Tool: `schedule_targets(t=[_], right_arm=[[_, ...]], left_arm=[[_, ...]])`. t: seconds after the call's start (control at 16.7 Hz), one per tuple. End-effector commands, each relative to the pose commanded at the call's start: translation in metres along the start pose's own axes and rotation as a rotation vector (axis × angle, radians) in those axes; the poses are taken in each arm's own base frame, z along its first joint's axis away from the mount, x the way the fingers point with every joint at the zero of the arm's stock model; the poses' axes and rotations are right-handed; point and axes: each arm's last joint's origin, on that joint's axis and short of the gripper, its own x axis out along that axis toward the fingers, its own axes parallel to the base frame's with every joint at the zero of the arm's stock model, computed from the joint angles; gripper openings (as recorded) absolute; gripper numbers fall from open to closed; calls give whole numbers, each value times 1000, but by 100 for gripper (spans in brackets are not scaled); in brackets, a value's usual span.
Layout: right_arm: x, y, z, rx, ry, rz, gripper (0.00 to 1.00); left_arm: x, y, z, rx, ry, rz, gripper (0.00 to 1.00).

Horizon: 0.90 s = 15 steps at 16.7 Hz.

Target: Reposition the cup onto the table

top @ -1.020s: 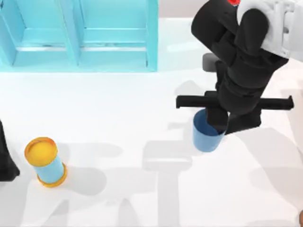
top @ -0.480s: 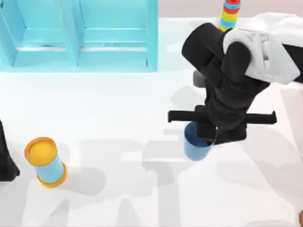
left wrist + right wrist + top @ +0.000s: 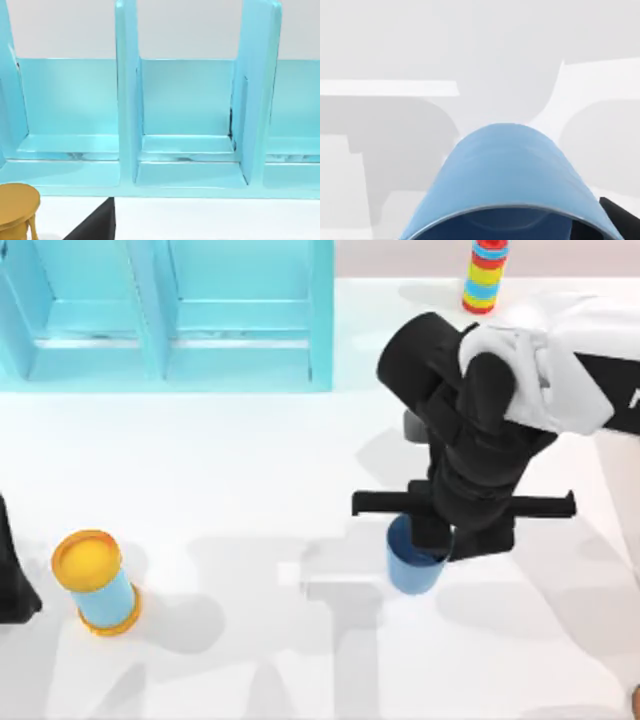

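Right gripper [image 3: 440, 536]: black 2-finger gripper over the table's right half, closed on the rim of the cup, 1 finger inside the rim; it hangs below a black arm with a white upper link that reaches in from the right edge.
Cup [image 3: 413, 562]: small mid-blue tapered cup, hollow with a blue inside, upright with its mouth up, held by the right gripper; its shadow lies just left of it on the table. I cannot tell whether its base touches the surface. In the right wrist view the cup [image 3: 512, 185] sits close under the camera, its rim and inside facing the lens.
Table [image 3: 250, 480]: large flat plain white surface.
Left arm [image 3: 12, 580]: black, parked at the table's left edge; I cannot tell how its gripper stands.
Light-blue cylinder [image 3: 96, 580]: yellow-orange top and rims, upright, near the left arm, well apart from the cup.
Shelf unit [image 3: 170, 315]: turquoise, with upright dividers, at the far left of the table.
Ring stack [image 3: 485, 275]: red, yellow and blue, upright at the far edge.
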Motion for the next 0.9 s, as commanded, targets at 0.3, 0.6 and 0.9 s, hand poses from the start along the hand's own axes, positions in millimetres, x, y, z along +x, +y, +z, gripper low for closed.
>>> schedule_targets(t=[0.3, 0.6, 0.9], right_arm=[[0, 0, 0, 0, 0, 0, 53], [0, 0, 0, 0, 0, 0, 90], [0, 0, 0, 0, 0, 0, 100]], left_arm=[[0, 0, 0, 0, 0, 0, 100], [0, 0, 0, 0, 0, 0, 100], [0, 0, 0, 0, 0, 0, 100]])
